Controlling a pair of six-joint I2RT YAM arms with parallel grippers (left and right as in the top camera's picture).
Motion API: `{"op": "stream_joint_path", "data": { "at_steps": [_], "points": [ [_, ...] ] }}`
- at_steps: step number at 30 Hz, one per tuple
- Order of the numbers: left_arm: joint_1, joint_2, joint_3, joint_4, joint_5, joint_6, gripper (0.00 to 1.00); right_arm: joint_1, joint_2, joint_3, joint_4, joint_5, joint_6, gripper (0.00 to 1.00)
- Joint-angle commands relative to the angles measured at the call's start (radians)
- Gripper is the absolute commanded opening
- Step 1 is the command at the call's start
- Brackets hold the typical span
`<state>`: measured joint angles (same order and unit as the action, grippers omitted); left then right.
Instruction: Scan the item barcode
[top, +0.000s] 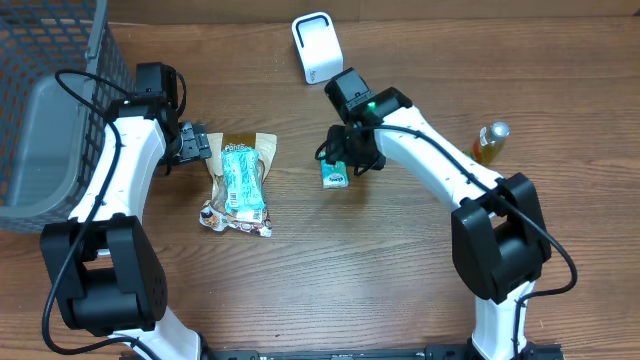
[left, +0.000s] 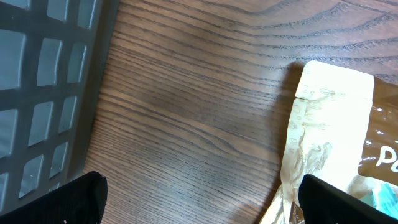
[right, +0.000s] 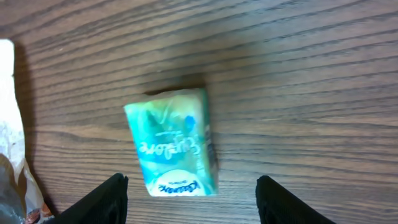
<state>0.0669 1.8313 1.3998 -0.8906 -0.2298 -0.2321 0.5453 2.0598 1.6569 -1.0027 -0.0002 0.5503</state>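
Observation:
A small teal packet (top: 335, 176) lies flat on the wooden table; no barcode shows on its upper face. My right gripper (top: 344, 163) hovers just above it. In the right wrist view the packet (right: 173, 142) sits between the two black fingers (right: 106, 202), nearer the left one, with a gap on each side, so the gripper (right: 193, 200) is open and touches nothing. The white scanner (top: 316, 46) stands at the back centre. My left gripper (top: 198, 144) is open beside the top left corner of a snack bag (top: 240, 185).
A grey mesh basket (top: 50, 100) fills the far left, close to the left arm. The cream and brown snack bag (left: 336, 124) reaches under the left gripper's (left: 199, 200) right finger. A small yellow bottle (top: 490, 142) stands at the right.

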Motion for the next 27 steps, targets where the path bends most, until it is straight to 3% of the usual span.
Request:
{"op": "stream_joint_path", "data": {
  "at_steps": [1, 17, 27],
  "points": [
    [-0.004, -0.001, 0.005, 0.002, -0.013, 0.004, 1.00, 0.056, -0.034, 0.020, 0.010, 0.080, 0.004, 0.63],
    [-0.004, -0.001, 0.005, 0.002, -0.013, 0.004, 1.00, 0.296, 0.019, 0.018, 0.122, 0.525, 0.004, 0.65],
    [-0.004, -0.001, 0.005, 0.002, -0.013, 0.004, 1.00, 0.297, 0.076, 0.018, 0.142, 0.542, 0.004, 0.60]
  ]
}}
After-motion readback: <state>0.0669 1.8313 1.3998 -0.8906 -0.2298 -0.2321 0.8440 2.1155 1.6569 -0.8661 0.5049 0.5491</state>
